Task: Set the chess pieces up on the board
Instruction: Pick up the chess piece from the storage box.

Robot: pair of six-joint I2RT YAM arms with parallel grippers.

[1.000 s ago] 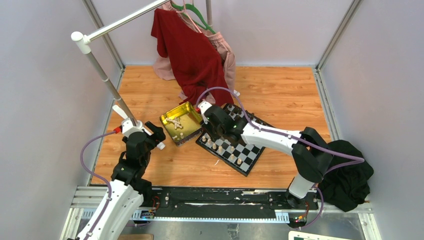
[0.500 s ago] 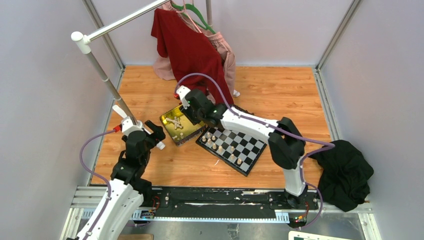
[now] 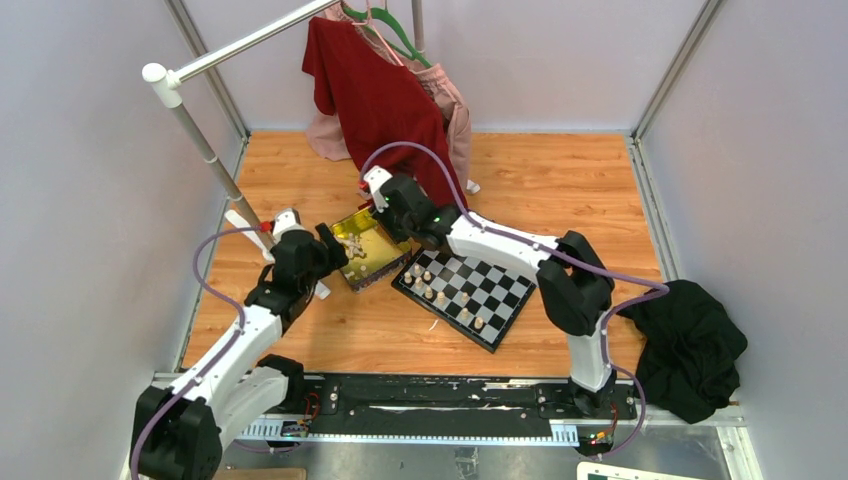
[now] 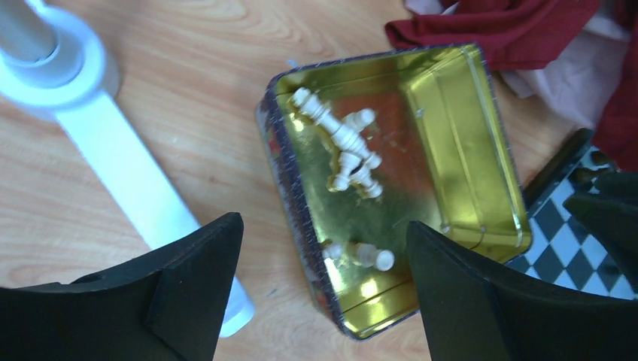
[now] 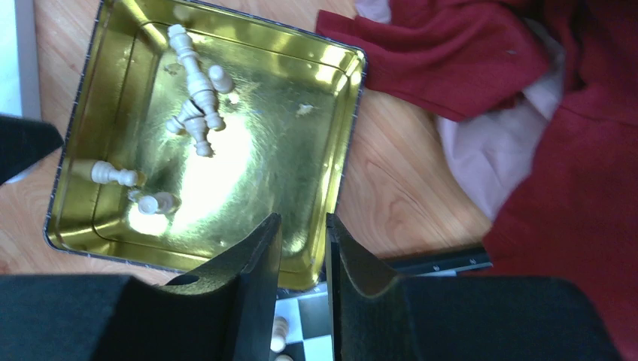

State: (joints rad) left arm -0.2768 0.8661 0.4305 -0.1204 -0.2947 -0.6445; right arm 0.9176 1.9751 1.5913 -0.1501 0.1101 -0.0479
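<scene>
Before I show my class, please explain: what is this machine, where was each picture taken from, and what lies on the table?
Two robot arms are bolted at the table's near edge. The wide picture looks down from above and behind them; the other two come from a camera on each wrist. On the wooden table lie a gold tin holding cream chess pieces, a chessboard with a few placed pieces, and red clothing hanging down from a rail. The left hand hangs open by the tin; the right hand, fingers nearly together, hangs there too. Neither holds anything.
</scene>
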